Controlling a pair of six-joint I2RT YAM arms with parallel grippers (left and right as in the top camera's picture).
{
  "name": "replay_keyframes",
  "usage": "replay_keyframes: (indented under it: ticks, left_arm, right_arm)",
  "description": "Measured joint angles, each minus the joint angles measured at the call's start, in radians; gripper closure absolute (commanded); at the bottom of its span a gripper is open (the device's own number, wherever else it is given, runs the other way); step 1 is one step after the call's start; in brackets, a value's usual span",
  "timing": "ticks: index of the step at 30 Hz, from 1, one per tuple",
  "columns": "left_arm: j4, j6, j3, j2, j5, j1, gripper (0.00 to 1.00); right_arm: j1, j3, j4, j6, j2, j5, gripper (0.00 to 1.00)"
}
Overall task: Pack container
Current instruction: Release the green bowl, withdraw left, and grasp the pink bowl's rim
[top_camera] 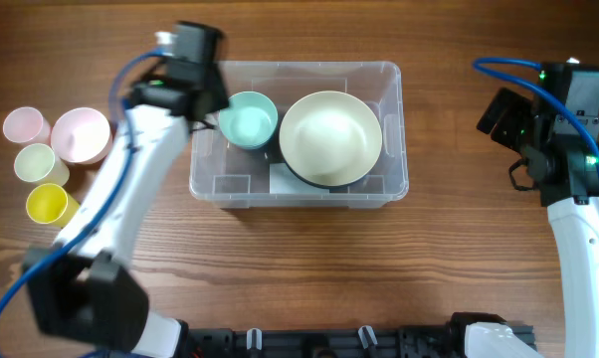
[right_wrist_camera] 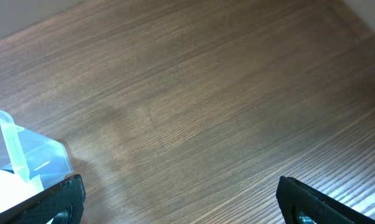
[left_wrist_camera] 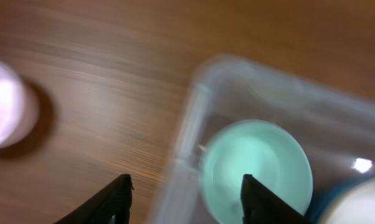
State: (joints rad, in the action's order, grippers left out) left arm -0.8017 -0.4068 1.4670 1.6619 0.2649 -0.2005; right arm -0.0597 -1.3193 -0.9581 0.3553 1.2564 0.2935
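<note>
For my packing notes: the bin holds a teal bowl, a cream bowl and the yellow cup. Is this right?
Not quite. The yellow cup stands on the table left of the bin, as the overhead view shows. The teal bowl and cream bowl are inside.

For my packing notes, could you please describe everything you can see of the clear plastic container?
The container is a large rectangular bin of clear plastic with rounded corners, a rimmed edge and a white label on its base. It sits upright and lidless on the wooden table. Inside lie a mint bowl at the left and a bigger cream bowl at the right. The half-open left gripper hangs over its left wall.
</note>
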Motion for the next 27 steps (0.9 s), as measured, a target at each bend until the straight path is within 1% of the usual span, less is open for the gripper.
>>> replay_keyframes:
  ticks: [3,4,7,8,10,13,16,18,21,24,27]
  left_arm:
    - [-0.036,-0.073,0.014,-0.048,0.003,0.106,0.61]
    - [-0.054,-0.104,0.016,-0.056,0.004,0.151,0.59]
    - [-0.116,-0.203,0.018,-0.055,0.003,0.264,0.44]
    - [-0.133,-0.232,0.018,-0.055,0.003,0.292,0.37]
    - [-0.163,-0.311,0.018,-0.053,0.0,0.351,0.3]
    - [-0.199,-0.445,0.018,-0.043,-0.018,0.428,0.33]
    - [-0.209,-0.536,0.018,-0.02,-0.05,0.483,0.34]
    - [-0.209,-0.575,0.018,0.003,-0.079,0.511,0.34]
    - [-0.208,-0.615,0.015,0.037,-0.106,0.527,0.45]
    - [-0.197,-0.659,-0.003,0.074,-0.12,0.528,0.46]
    - [-0.175,-0.716,-0.041,0.109,-0.129,0.528,0.44]
  right_arm:
    - [0.0,0.0,0.0,0.0,0.0,0.0,0.0]
    - [0.0,0.0,0.0,0.0,0.0,0.0,0.0]
    - [0.0,0.0,0.0,0.0,0.0,0.0,0.01]
    - [0.0,0.0,0.0,0.0,0.0,0.0,0.0]
    - [0.0,0.0,0.0,0.0,0.0,0.0,0.0]
    - [0.0,0.0,0.0,0.0,0.0,0.0,0.0]
    - [0.0,0.0,0.0,0.0,0.0,0.0,0.0]
    - [0.0,0.0,0.0,0.0,0.0,0.0,0.0]
    - [0.0,0.0,0.0,0.0,0.0,0.0,0.0]
    - [0.0,0.0,0.0,0.0,0.0,0.0,0.01]
    - [0.0,0.0,0.0,0.0,0.0,0.0,0.0]
